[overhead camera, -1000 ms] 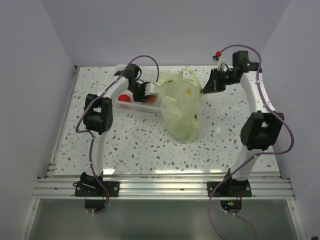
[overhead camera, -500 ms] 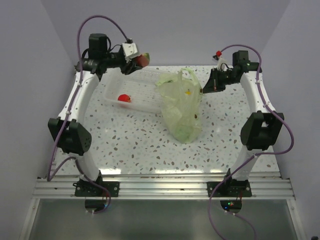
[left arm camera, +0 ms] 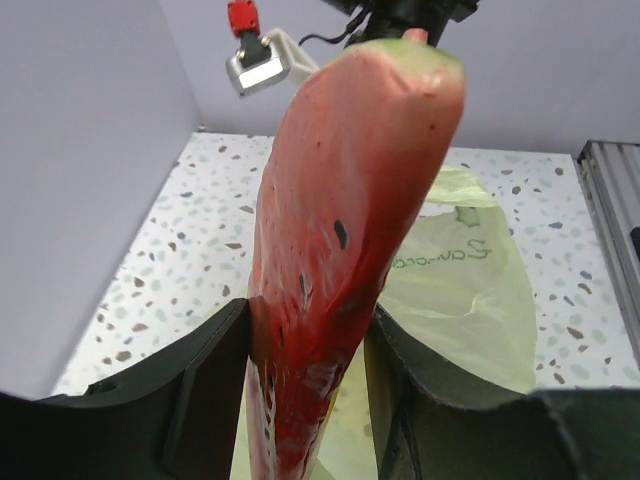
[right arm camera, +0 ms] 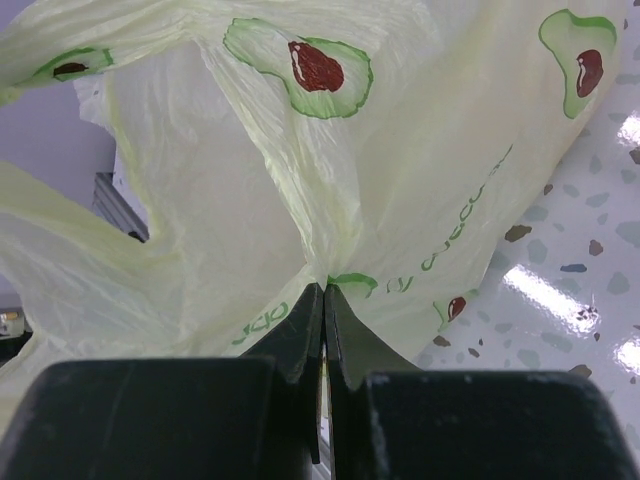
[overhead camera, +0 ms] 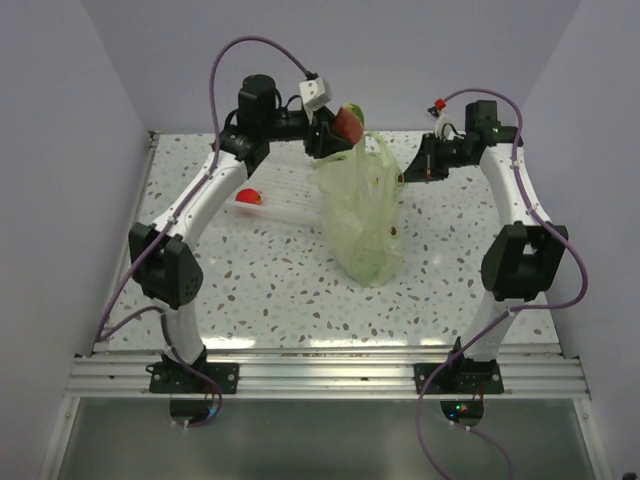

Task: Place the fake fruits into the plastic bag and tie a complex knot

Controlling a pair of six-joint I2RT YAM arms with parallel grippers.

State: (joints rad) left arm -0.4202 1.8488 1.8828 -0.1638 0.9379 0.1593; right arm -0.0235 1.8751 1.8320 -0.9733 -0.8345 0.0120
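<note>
Between the jaws of the left gripper [left arm camera: 305, 345], high above the counter [overhead camera: 270, 285], a glossy red-orange elongated fruit [left arm camera: 340, 230] with a green tip is clamped just above the top of the pale green, crinkly, avocado-printed plastic bag [overhead camera: 365, 225], whose film the right gripper [right arm camera: 322, 325] pinches with jaws pressed together.

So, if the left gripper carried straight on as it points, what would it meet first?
Probably the plastic bag, just beyond the red fruit the left gripper holds; depth is unclear, so it might pass above.
</note>
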